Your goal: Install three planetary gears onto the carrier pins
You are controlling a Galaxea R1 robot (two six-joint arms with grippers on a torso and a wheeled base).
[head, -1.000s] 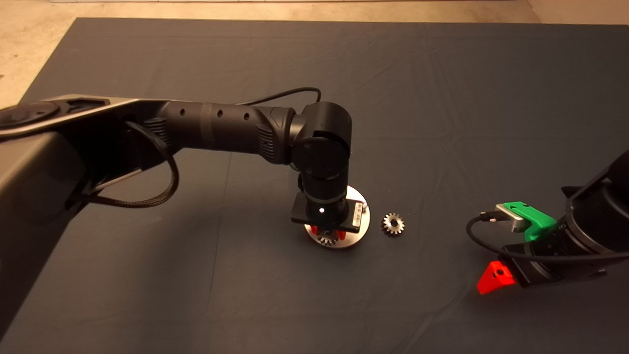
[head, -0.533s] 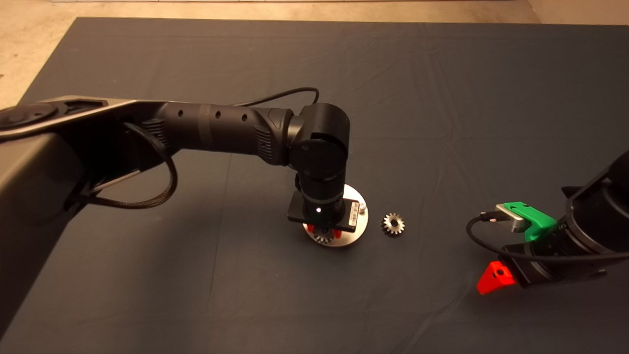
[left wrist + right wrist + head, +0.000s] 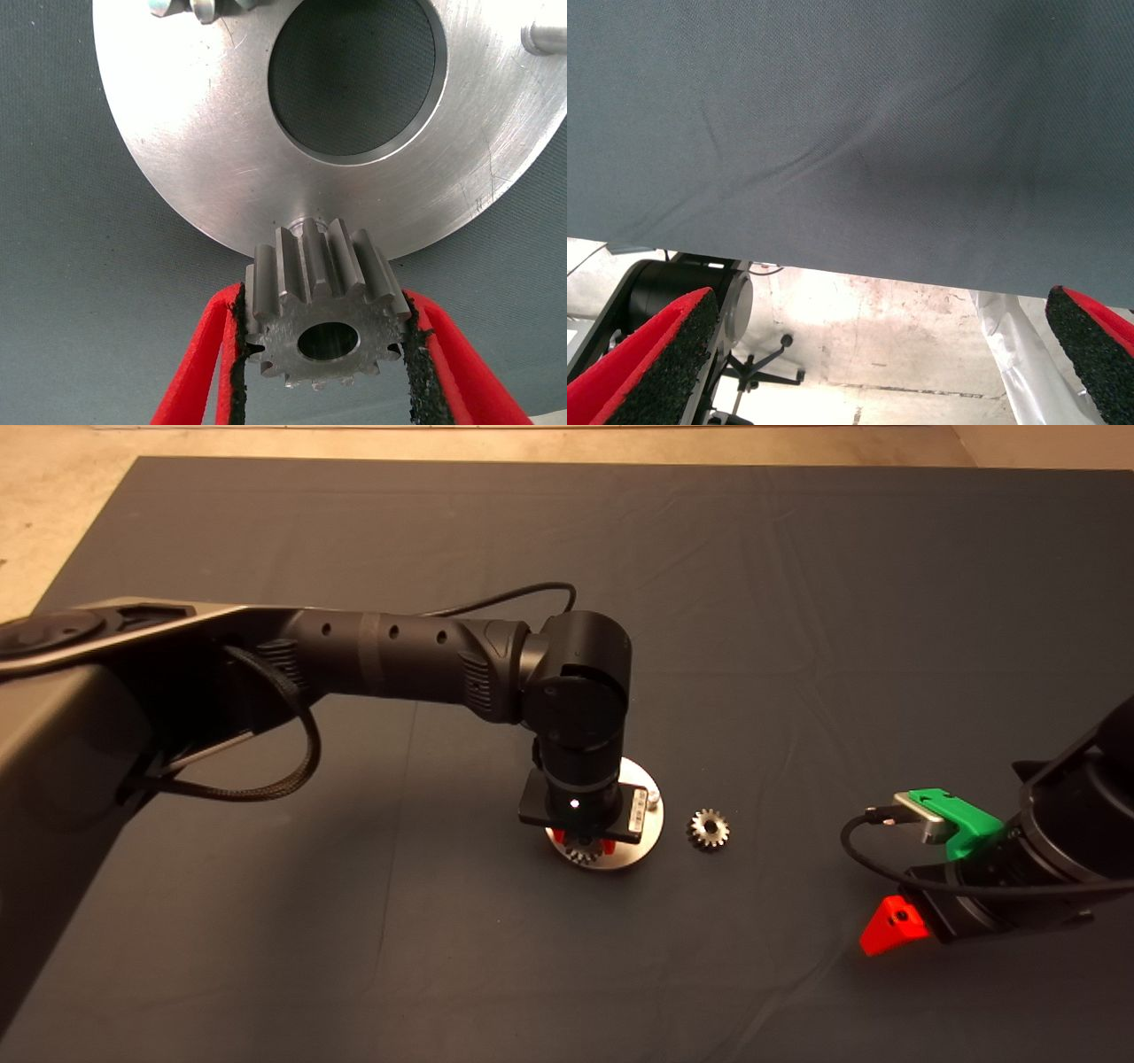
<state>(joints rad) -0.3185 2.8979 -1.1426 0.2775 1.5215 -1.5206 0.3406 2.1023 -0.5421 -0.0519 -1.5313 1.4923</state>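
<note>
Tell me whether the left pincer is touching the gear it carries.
Touching. The left wrist view shows the left pincer with both black pads pressed against the gear's teeth.

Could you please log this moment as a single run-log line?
left gripper: shut on gear, over disc rim | loose gear: on mat beside disc | right gripper: open, parked at lower right

Dark mat (image 3: 797, 602) w/ creases; pale concrete floor (image 3: 53, 505) beyond.
</note>
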